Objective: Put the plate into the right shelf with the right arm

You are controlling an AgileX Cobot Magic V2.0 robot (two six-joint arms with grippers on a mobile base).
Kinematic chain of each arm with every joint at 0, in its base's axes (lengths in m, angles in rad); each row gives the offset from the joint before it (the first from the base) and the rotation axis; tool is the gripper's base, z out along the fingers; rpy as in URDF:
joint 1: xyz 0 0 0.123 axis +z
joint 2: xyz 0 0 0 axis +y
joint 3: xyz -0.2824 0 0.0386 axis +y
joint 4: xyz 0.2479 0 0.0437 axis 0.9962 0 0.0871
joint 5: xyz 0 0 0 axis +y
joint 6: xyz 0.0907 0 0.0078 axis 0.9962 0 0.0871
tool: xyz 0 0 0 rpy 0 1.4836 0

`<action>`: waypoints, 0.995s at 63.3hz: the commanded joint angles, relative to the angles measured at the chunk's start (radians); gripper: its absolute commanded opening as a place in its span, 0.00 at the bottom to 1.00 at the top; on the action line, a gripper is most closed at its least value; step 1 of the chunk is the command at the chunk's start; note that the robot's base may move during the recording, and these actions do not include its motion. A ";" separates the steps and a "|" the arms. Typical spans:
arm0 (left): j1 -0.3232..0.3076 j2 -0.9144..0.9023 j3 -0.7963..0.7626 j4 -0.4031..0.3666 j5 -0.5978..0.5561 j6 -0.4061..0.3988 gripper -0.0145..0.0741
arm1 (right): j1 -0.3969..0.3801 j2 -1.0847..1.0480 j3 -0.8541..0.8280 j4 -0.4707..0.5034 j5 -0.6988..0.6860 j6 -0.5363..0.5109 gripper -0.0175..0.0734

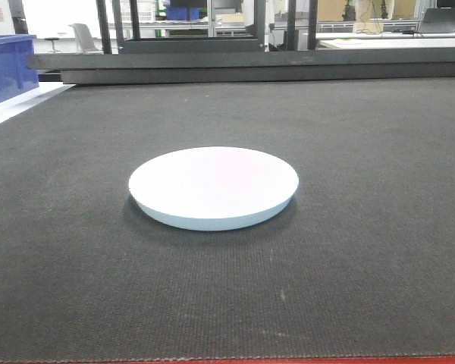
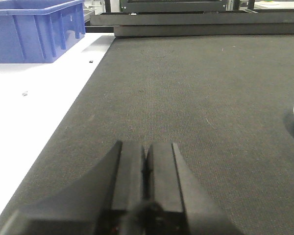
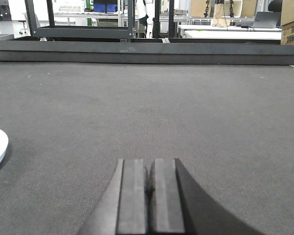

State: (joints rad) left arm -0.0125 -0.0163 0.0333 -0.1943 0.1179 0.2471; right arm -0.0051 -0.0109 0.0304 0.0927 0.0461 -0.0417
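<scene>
Front camera faces the plate (image 1: pixel 212 187) low and near; both forward-facing wrist cameras flank it, each catching its edge.

A dark woven mat (image 1: pixel 364 265) covers the counter (image 2: pixel 34 107), with the plate (image 1: pixel 213 187) lying flat between the left hand (image 2: pixel 146 148) and right hand (image 3: pixel 149 165), and a blue bin (image 2: pixel 34 29) standing on the bare white strip ahead-left of the left hand.
</scene>
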 commanded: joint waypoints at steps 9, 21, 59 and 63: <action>0.001 -0.011 0.006 -0.006 -0.085 -0.003 0.11 | 0.002 -0.013 -0.008 -0.001 -0.091 -0.005 0.22; 0.001 -0.011 0.006 -0.006 -0.085 -0.003 0.11 | 0.002 -0.013 -0.008 -0.001 -0.091 -0.005 0.22; 0.001 -0.011 0.006 -0.006 -0.085 -0.003 0.11 | 0.002 0.029 -0.195 -0.002 0.082 0.026 0.23; 0.001 -0.011 0.006 -0.006 -0.085 -0.003 0.11 | 0.002 0.083 -0.287 -0.011 0.180 0.026 0.27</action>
State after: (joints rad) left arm -0.0125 -0.0163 0.0333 -0.1943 0.1179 0.2471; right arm -0.0051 0.0107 -0.1388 0.0927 0.2187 -0.0199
